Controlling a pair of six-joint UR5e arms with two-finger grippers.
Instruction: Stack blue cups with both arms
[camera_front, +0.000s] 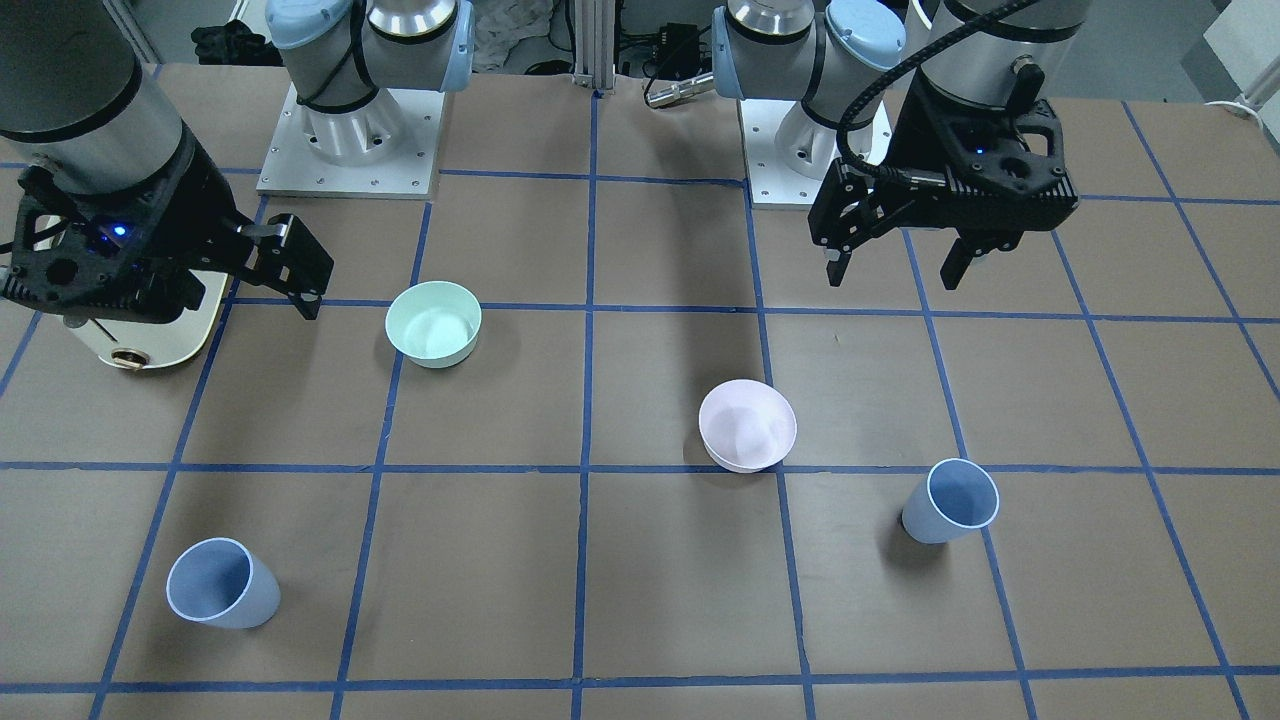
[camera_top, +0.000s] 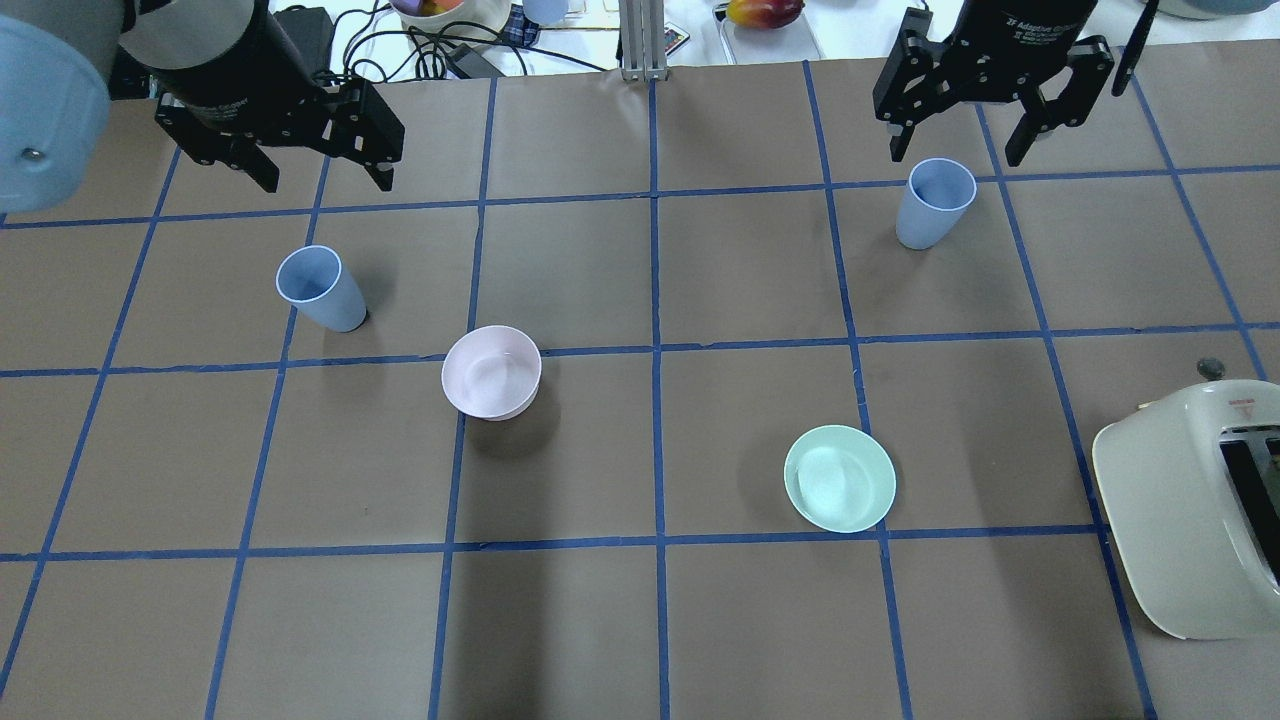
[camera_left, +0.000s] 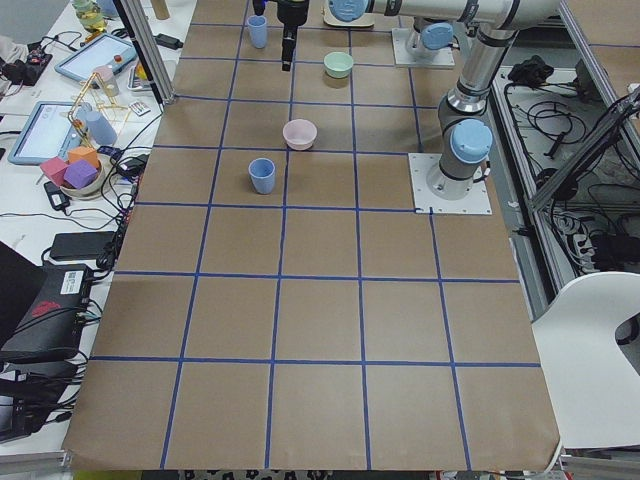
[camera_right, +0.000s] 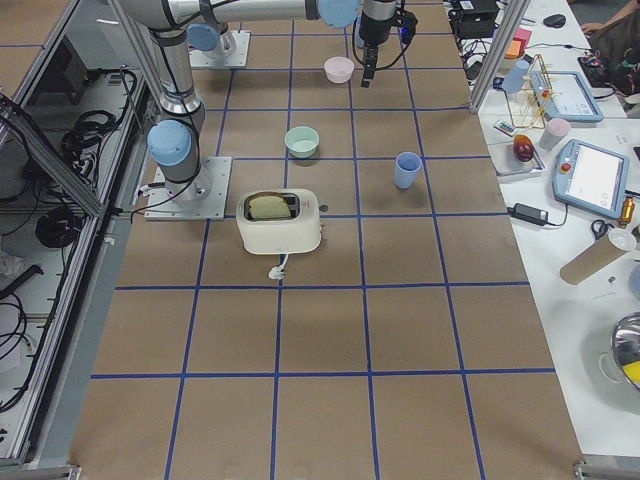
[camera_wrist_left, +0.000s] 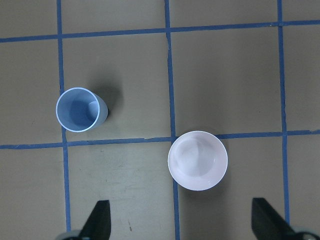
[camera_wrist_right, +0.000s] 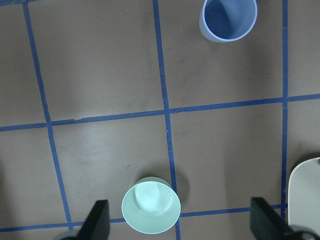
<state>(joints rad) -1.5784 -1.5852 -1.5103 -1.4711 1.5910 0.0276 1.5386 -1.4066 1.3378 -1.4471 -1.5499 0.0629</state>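
Two pale blue cups stand upright and apart on the brown table. One cup (camera_top: 320, 290) is on my left side, seen on the right in the front view (camera_front: 950, 502) and on the left in the left wrist view (camera_wrist_left: 80, 110). The other cup (camera_top: 935, 203) is on my right side, seen on the left in the front view (camera_front: 222, 583) and on the right in the right wrist view (camera_wrist_right: 228, 19). My left gripper (camera_top: 328, 180) (camera_front: 893, 280) hovers open and empty above the table, short of its cup. My right gripper (camera_top: 955, 155) hovers open and empty, high above the table.
A pale pink bowl (camera_top: 492, 372) sits next to the left cup. A mint-green bowl (camera_top: 840, 478) sits right of centre. A cream toaster (camera_top: 1190, 510) stands on the table's right side. Blue tape lines grid the table.
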